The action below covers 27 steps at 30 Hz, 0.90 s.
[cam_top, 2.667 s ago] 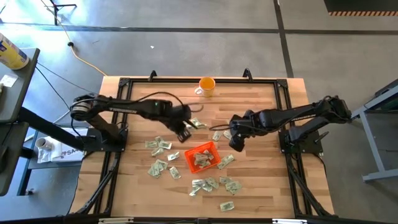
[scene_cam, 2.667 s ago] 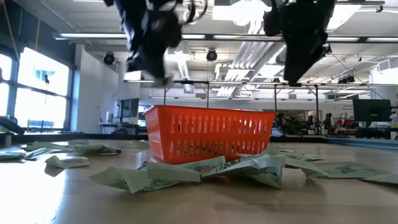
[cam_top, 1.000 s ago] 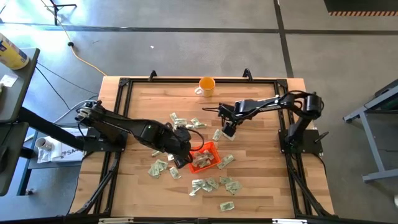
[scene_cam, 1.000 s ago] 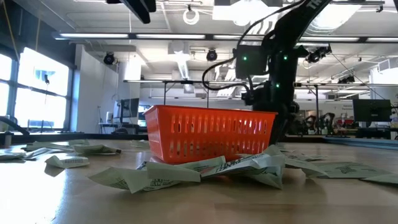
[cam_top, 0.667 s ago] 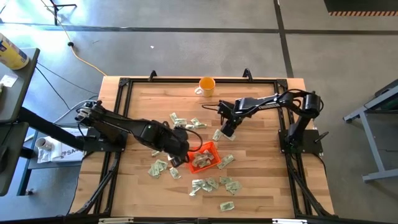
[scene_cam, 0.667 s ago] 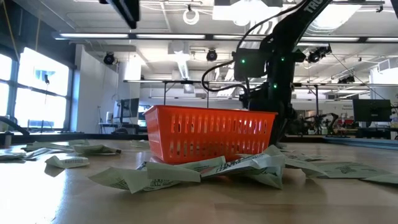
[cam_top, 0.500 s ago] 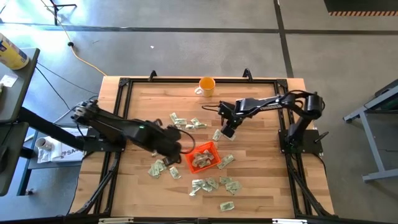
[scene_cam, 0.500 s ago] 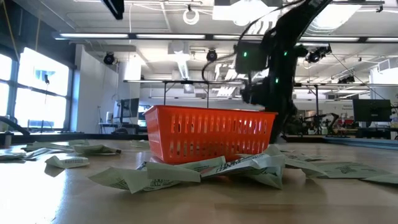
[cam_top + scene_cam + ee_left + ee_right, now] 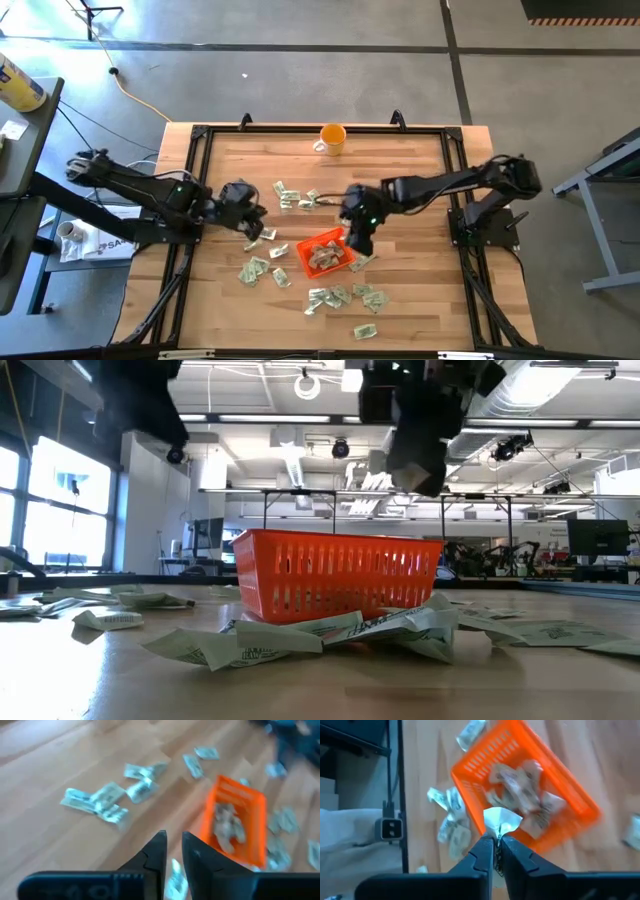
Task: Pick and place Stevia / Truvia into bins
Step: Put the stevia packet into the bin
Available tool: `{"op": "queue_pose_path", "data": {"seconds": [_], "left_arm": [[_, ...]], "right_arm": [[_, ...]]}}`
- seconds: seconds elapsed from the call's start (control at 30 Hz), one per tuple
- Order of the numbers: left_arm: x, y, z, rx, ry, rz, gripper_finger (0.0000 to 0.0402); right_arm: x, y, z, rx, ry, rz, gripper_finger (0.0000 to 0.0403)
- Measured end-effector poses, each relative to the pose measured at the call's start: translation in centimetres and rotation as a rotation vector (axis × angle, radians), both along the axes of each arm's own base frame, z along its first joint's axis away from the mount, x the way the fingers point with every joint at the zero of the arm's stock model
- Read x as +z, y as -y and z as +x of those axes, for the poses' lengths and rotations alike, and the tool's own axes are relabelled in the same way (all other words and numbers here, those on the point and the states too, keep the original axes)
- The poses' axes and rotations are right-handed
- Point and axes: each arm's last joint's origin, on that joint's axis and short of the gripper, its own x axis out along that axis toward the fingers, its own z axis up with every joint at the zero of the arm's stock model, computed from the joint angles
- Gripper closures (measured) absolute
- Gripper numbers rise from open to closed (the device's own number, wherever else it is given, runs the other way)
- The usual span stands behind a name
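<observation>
The orange tray (image 9: 325, 252) sits mid-table with several pale green-and-white sachets inside (image 9: 520, 795). More sachets lie loose on the wood around it (image 9: 340, 296), (image 9: 255, 268), (image 9: 290, 195). My right gripper (image 9: 358, 240) hangs just above the tray's far right corner, shut on one sachet (image 9: 499, 821). My left gripper (image 9: 252, 228) stands left of the tray, above the table. Its fingers (image 9: 172, 845) are a narrow gap apart with nothing between them. My right gripper pinches one end of a sachet (image 9: 497, 832) between its two fingertips. The rest of the sachet sticks out past the fingers. The fingers slant down from the table's right side. The sachet is lifted clear, over the tray's rim (image 9: 470, 805).
An orange mug (image 9: 332, 137) with a white handle stands at the far edge, middle. A black metal frame (image 9: 200, 135) runs around the wooden top. In the low view, loose sachets (image 9: 300, 635) lie in front of the tray (image 9: 335, 575).
My left gripper has drawn back from the tray toward the table's left edge. My right gripper was over a sachet beyond the tray. It has come toward the near edge with a sachet, up to the tray's far right corner.
</observation>
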Motion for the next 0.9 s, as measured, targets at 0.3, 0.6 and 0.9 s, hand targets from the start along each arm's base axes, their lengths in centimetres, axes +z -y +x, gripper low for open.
{"op": "queue_pose_path", "data": {"seconds": [0.3,0.6,0.9], "left_arm": [[-3.5,-2.2,-0.8,0.05,-0.012,-0.184,0.031],[-4.3,-0.8,-1.9,-0.067,-0.169,-0.296,0.0262],[-5.4,0.5,-3.8,-0.045,-0.365,-0.286,0.0202]], "right_arm": [[-1.6,-1.7,3.1,-0.017,-0.01,-0.06,0.0315],[-0.4,-1.6,3.7,-0.04,0.025,-0.08,0.0158],[-0.2,-1.6,3.2,-0.06,-0.049,-0.163,0.0112]]}}
